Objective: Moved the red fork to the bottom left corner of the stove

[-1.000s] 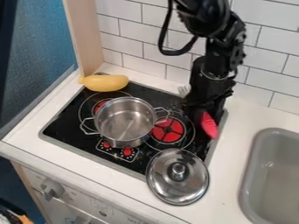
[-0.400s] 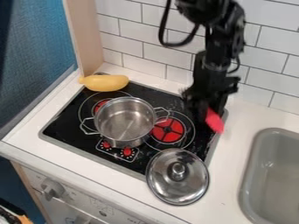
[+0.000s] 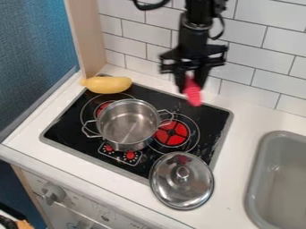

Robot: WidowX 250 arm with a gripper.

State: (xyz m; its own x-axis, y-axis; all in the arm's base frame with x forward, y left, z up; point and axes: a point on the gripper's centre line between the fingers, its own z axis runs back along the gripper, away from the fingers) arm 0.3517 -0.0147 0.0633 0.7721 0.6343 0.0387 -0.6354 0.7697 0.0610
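White ctr [image 3: 234, 179] has blk stove [image 3: 67, 129] w/ pot [image 3: 127, 127], lid [image 3: 181, 180] & yellow item [image 3: 108, 85].

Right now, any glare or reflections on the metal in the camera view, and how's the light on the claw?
Camera view: bright highlights on the steel pot and glossy lid; reddish reflection near the lid's knob, source unclear; small highlight in the gray sink; black claw shows little shading against pale tiles, while the red fork it holds stands out.
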